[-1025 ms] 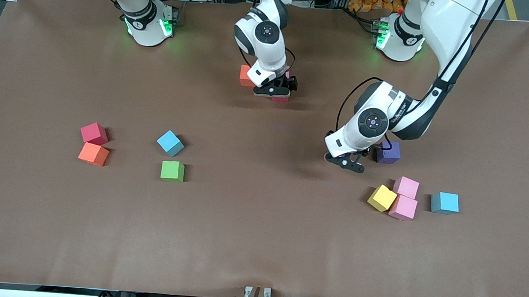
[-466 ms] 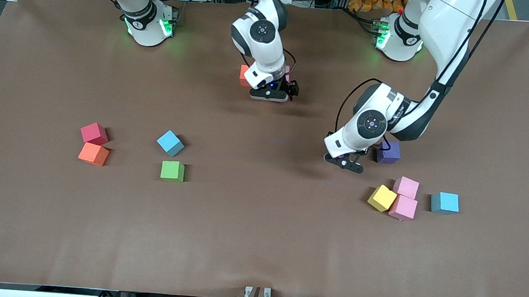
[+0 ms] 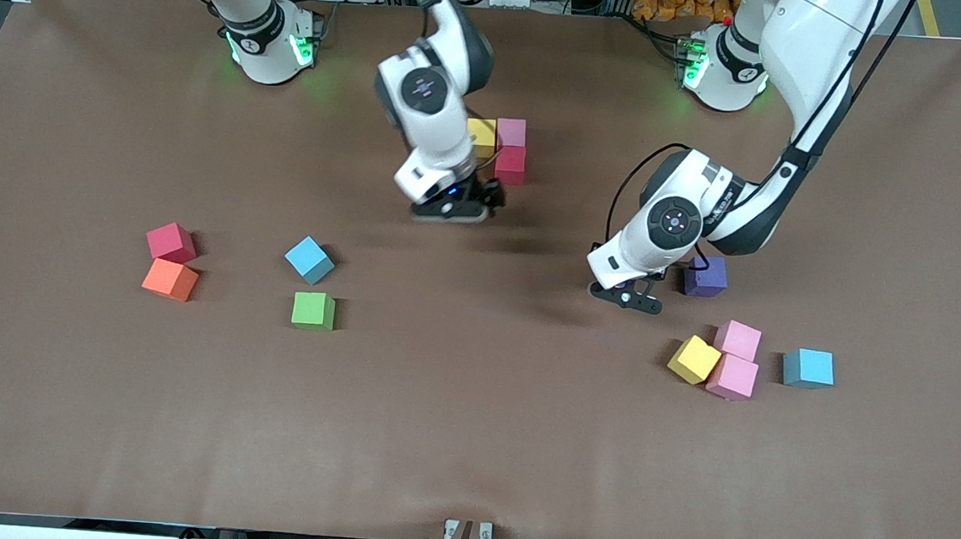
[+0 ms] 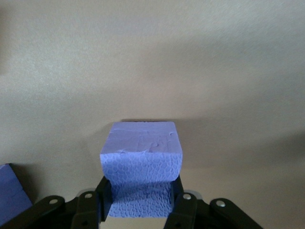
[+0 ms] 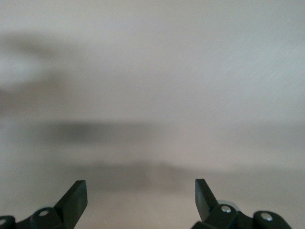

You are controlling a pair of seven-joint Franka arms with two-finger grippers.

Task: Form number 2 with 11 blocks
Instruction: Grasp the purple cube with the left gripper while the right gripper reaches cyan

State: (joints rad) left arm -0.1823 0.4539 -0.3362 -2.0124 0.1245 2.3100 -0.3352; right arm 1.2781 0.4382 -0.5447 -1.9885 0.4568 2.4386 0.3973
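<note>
One brown table [image 3: 469, 438], scattered blocks [image 3: 313, 309], two grippers

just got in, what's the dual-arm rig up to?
It is building a digit from foam cubes. The started cluster near the bases shows a yellow block, a pink block and a crimson block. The right gripper is open and empty, over bare table near that cluster. The left gripper is closing on a purple block, close to a second purple block on the table. Eight other cubes lie loose, in groups toward each arm's end.
</note>
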